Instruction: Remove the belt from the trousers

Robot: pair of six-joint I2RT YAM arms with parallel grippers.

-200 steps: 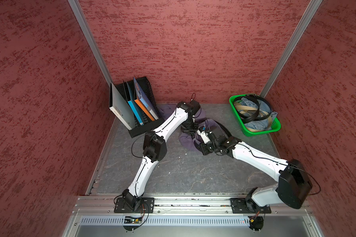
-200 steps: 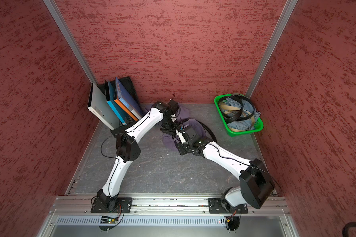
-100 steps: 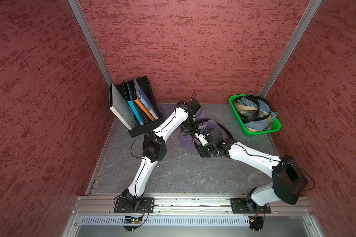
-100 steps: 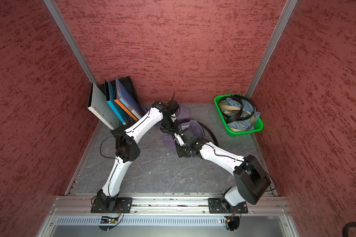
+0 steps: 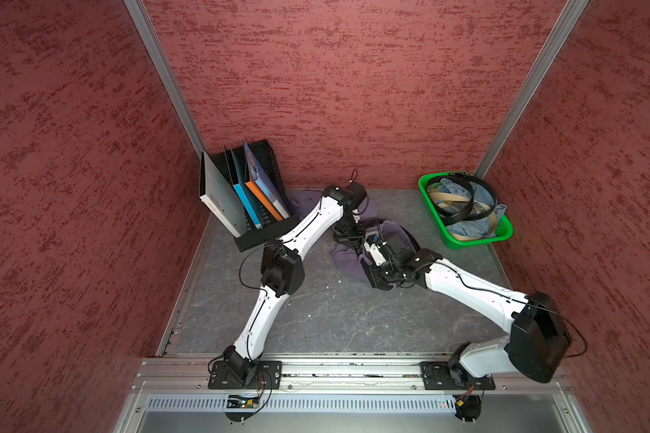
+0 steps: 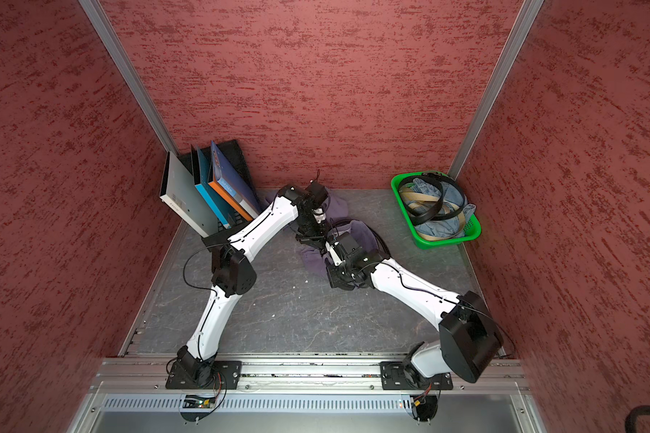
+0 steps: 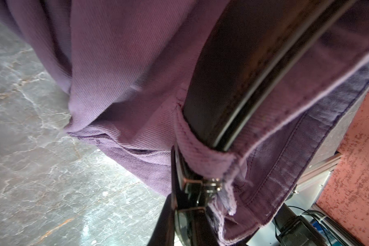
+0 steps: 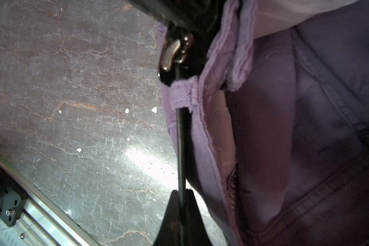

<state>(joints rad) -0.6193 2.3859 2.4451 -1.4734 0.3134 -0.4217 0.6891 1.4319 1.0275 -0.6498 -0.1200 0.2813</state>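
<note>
Two tools now grip where a second ago only one did: the right tool has snapped shut, while the left stayed clamped. In both top views the trousers (image 5: 346, 259) (image 6: 312, 260) lie bunched on the desk (image 5: 334, 318), toward 12 o'clock from its middle and well apart from the green basket (image 5: 466, 243) at 2 o'clock. The left tool (image 5: 349, 238) and right tool (image 5: 366, 245) meet over the cloth, almost touching, and their wrists hide most of the belt. The right wrist has also edged a little toward 6 o'clock. In the left wrist view the belt (image 7: 232, 74) is a broad black strap running along the waistband and through a purple loop (image 7: 202, 153) to the buckle (image 7: 200, 184). The left tool (image 7: 188, 204) is closed on that buckle end. In the right wrist view the right tool (image 8: 180, 204) pinches the strap edge-on just beyond a purple loop (image 8: 183, 95), with the buckle (image 8: 172, 53) on the loop's far side. So the belt is still threaded and held on both sides of a loop, and nothing pins the trousers. My read is that the buckle must be eased through this loop, and a hard pull could snag it or drag the cloth along.
</note>
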